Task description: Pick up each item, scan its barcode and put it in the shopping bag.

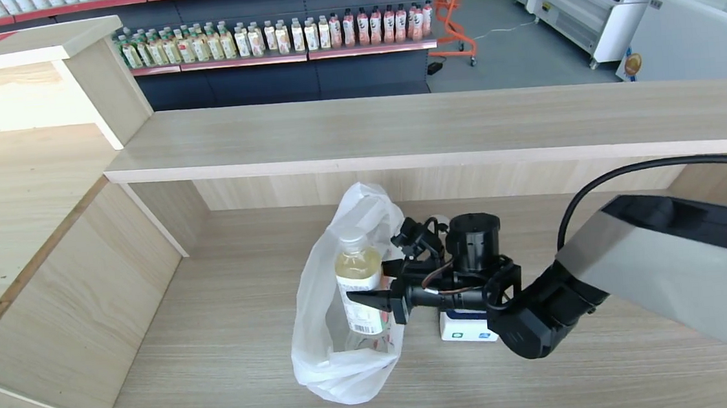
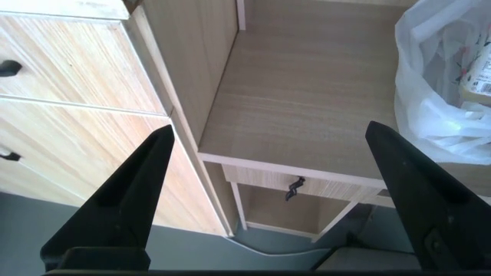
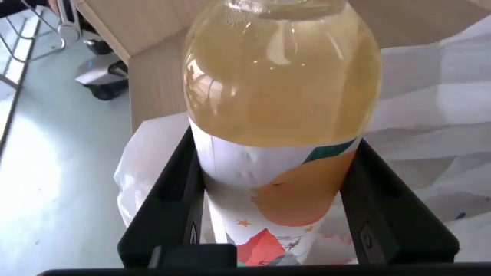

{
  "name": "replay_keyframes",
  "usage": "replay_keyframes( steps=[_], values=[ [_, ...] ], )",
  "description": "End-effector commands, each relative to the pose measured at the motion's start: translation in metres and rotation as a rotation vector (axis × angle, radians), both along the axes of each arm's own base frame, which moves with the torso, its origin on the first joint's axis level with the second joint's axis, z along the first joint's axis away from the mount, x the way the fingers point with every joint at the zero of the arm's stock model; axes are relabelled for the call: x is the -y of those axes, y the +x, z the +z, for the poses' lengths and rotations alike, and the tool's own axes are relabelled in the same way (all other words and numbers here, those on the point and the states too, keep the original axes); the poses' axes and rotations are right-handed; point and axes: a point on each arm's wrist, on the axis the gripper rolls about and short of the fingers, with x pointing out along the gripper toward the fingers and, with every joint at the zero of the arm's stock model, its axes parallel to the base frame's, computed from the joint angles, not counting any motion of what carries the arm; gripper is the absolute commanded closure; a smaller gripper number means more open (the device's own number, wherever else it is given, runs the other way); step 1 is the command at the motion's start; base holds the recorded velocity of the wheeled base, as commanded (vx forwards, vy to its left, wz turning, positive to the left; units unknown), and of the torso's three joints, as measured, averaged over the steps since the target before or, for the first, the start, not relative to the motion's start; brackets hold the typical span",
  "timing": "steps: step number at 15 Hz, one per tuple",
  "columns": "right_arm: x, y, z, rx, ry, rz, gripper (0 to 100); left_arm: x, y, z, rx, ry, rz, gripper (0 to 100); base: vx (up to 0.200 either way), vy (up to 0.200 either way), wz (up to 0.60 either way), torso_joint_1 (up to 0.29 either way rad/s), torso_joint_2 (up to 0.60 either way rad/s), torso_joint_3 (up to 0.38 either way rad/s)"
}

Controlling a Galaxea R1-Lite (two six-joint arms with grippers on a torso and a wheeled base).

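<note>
The right pincer is clamped on the bottle, its black fingers pressed to either side of the printed label. The bottle stands upright between them, its base down inside the bag. It is clear, round, stiff plastic, nearly full of pale drink. It is probably weighty and slick, so the label band looks the surest hold. The bag is thin, crinkly white film. The left pincer hangs spread open and holds nothing.

There is one bottle of yellow drink, and it is in the one white shopping bag. One small white and blue box sits just beside the bag. There are two claws: the right claw at the bag and the left claw farther from the bag. One surface holds the bag.
</note>
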Motion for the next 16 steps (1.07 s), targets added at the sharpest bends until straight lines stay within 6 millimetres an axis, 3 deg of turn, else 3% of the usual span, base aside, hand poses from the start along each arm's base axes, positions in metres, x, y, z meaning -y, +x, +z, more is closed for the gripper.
replay_keyframes(
  steps=[1, 5, 9, 10, 13, 16],
  values=[
    [-0.037, 0.009, -0.02, 0.04, 0.011, 0.054, 100, 0.0, 0.0, 0.0, 0.0, 0.0, 0.0, 0, 0.0, 0.0, 0.0, 0.0, 0.0, 0.0],
    [-0.034, 0.02, -0.044, 0.211, -0.076, 0.058, 100, 0.0, 0.0, 0.0, 0.0, 0.0, 0.0, 0, 0.0, 0.0, 0.0, 0.0, 0.0, 0.0],
    [-0.024, 0.026, -0.049, 0.257, -0.059, 0.031, 100, 0.0, 0.0, 0.0, 0.0, 0.0, 0.0, 0, 0.0, 0.0, 0.0, 0.0, 0.0, 0.0],
    [-0.021, 0.027, -0.05, 0.258, -0.059, 0.026, 0, 0.0, 0.0, 0.0, 0.0, 0.0, 0.0, 0, 0.0, 0.0, 0.0, 0.0, 0.0, 0.0],
    [-0.009, 0.027, -0.048, 0.245, -0.061, 0.007, 0, 0.0, 0.0, 0.0, 0.0, 0.0, 0.0, 0, 0.0, 0.0, 0.0, 0.0, 0.0, 0.0],
    [0.012, 0.022, -0.006, 0.063, 0.056, -0.049, 0, 0.0, 0.0, 0.0, 0.0, 0.0, 0.0, 0, 0.0, 0.0, 0.0, 0.0, 0.0, 0.0]
  ],
)
